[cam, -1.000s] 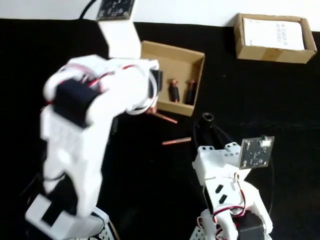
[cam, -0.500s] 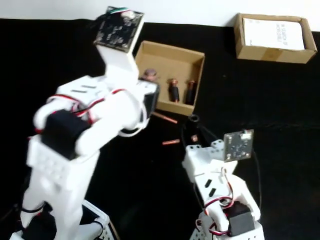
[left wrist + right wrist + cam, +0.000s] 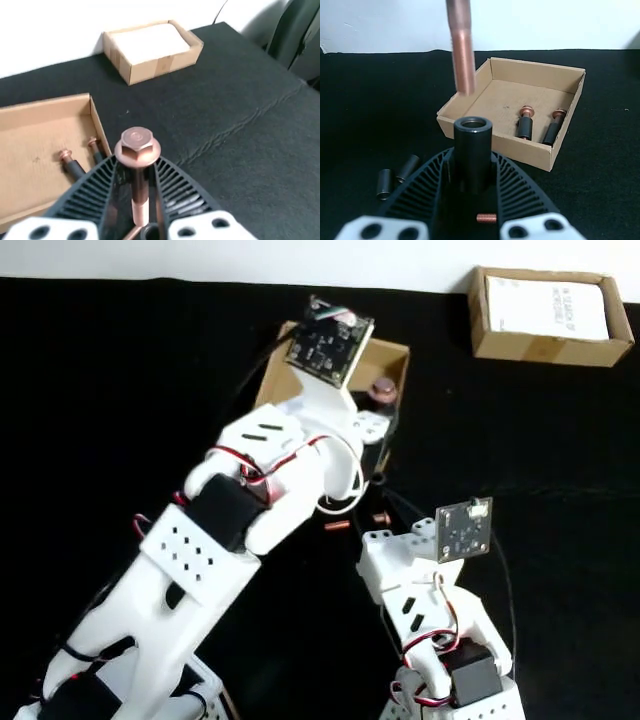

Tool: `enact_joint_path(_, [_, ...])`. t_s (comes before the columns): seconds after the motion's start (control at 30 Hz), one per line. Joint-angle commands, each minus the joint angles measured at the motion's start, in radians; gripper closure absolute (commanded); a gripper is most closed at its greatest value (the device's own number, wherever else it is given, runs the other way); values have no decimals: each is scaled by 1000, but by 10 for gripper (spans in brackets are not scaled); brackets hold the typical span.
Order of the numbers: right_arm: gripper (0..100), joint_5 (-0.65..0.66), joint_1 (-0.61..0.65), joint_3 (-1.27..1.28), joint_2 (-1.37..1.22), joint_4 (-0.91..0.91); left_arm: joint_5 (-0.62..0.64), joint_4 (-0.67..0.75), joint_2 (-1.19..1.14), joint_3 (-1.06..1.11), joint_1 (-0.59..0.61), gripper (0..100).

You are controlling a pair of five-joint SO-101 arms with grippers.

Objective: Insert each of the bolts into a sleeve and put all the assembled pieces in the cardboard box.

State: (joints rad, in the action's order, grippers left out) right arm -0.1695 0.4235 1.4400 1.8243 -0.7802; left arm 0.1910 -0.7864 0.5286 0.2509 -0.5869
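My left gripper (image 3: 136, 172) is shut on a copper bolt (image 3: 137, 150), held head up, and the same bolt (image 3: 383, 392) hangs beside the cardboard box (image 3: 268, 382). My right gripper (image 3: 472, 157) is shut on an upright black sleeve (image 3: 472, 142). The bolt's shaft (image 3: 461, 50) hangs just above the sleeve's open mouth, a little to one side and apart from it. Two assembled pieces (image 3: 525, 122) (image 3: 554, 127) lie in the cardboard box (image 3: 505, 97). Two loose sleeves (image 3: 385, 182) (image 3: 410, 167) and two loose bolts (image 3: 337, 525) lie on the black table.
A second cardboard box (image 3: 545, 315) with white paper in it stands at the back right. The left arm (image 3: 250, 510) stretches across the table's middle and covers much of the task box. The right arm (image 3: 430, 590) stands at the front right.
The left arm has swung right and forward with the bolt, from the box's left side to above the right gripper's sleeve. The right arm has shifted slightly left.
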Motion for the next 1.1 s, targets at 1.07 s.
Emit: enact_joint_path(1.07, [992, 9, -1, 1, 8, 25, 2, 15, 96, 61, -113, 992])
